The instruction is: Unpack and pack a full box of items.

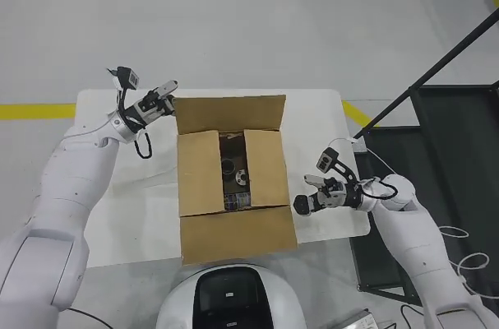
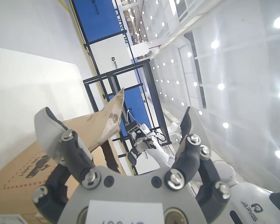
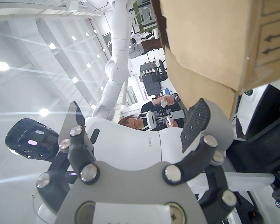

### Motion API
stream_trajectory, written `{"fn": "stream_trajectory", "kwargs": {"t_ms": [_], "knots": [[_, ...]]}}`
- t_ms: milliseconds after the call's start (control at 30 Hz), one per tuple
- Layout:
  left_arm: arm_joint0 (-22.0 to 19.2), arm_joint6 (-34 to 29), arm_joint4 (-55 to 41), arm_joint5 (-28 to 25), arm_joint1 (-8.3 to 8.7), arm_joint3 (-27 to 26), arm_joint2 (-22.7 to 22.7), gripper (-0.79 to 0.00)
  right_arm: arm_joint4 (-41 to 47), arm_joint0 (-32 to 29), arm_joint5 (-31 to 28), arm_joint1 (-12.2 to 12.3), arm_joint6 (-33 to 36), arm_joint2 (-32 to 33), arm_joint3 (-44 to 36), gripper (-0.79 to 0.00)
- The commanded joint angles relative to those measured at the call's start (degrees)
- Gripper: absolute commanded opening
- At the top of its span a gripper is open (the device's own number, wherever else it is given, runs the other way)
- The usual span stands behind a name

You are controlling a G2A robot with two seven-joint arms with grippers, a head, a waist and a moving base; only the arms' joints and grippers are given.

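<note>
A brown cardboard box (image 1: 233,173) stands in the middle of the white table (image 1: 142,197). Its far and near flaps lie spread outward, while the two side flaps are half folded over the opening. Dark items (image 1: 236,176) show in the gap between them. My left gripper (image 1: 171,86) hangs open at the box's far left corner, one of its fingers (image 2: 49,127) beside the raised far flap (image 2: 112,115). By the near right corner my right gripper (image 1: 301,206) is open and holds nothing; the box wall (image 3: 212,36) is close to one of its fingers (image 3: 196,122).
A black metal rack (image 1: 446,123) stands just past the table's right edge. A yellow line (image 1: 27,111) runs across the floor at the far left. Bare table surface lies left of the box and along its far side.
</note>
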Motion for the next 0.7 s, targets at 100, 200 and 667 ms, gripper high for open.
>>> {"fn": "stream_trajectory", "kwargs": {"t_ms": [100, 200, 667], "knots": [[4.7, -2.8, 0.4, 2.8, 2.8, -11.3, -1.8, 0.0, -9.4, 0.9, -4.9, 0.9, -5.9, 2.1, 2.3, 0.0], [7.2, -4.3, 2.2, 4.3, 4.33, -16.3, -2.3, 0.0, -15.1, 0.3, -6.5, 1.5, -7.3, 2.9, 3.3, 0.0], [14.8, -8.4, 5.0, 8.4, 8.79, -29.5, -3.4, 0.0, -13.3, -10.9, -9.1, 2.1, -4.5, 1.0, -6.2, 0.0]]}}
